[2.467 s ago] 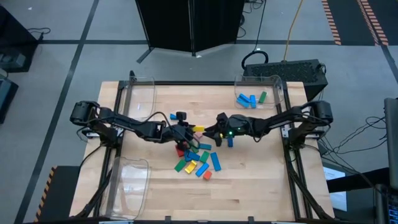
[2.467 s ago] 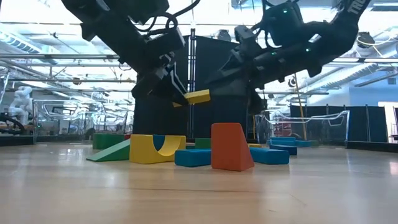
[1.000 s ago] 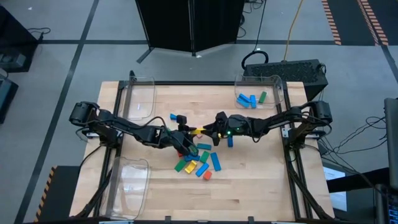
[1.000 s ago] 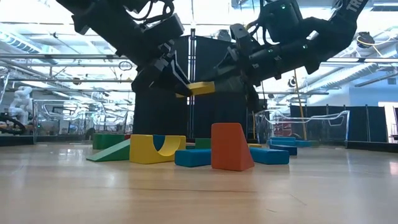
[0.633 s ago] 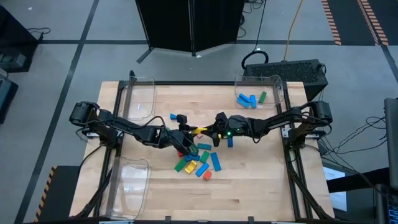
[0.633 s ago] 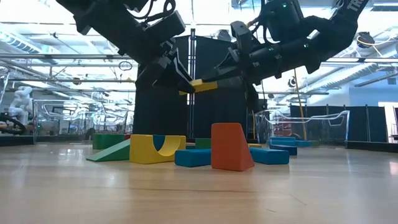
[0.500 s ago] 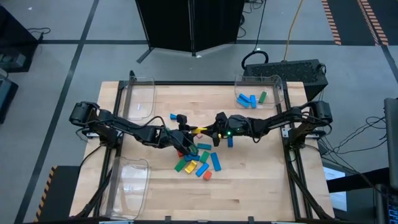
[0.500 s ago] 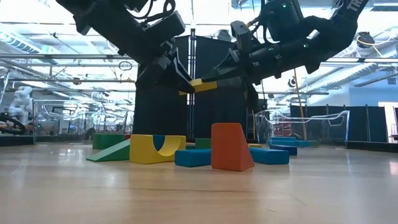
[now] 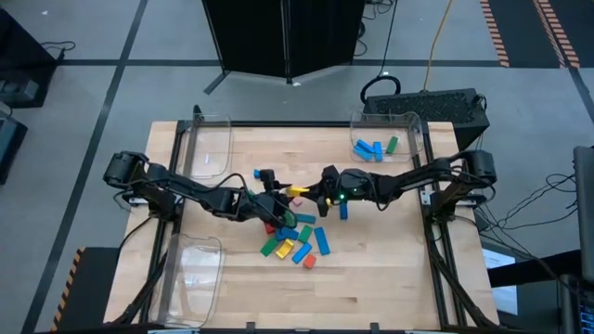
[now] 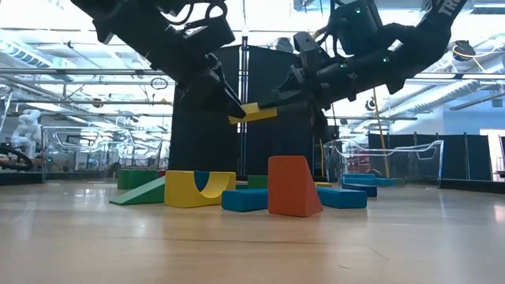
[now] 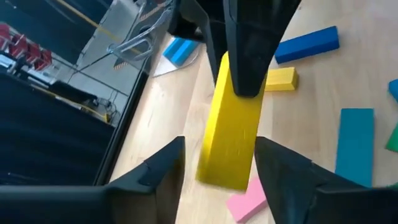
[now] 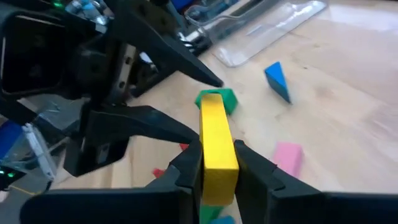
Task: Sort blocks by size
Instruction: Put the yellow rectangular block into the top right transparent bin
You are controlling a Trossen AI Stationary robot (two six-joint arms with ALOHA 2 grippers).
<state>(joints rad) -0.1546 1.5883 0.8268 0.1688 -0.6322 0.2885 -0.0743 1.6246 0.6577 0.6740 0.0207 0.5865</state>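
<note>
Low view: right fingers (image 10: 272, 101) pinching yellow block (image 10: 254, 113) midair, left fingers (image 10: 229, 105) spread beside it.

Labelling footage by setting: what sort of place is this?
Probably a robotics lab: a wooden table on taped grey flooring, clear bins at its corners, and another robot in the open hall behind.
</note>
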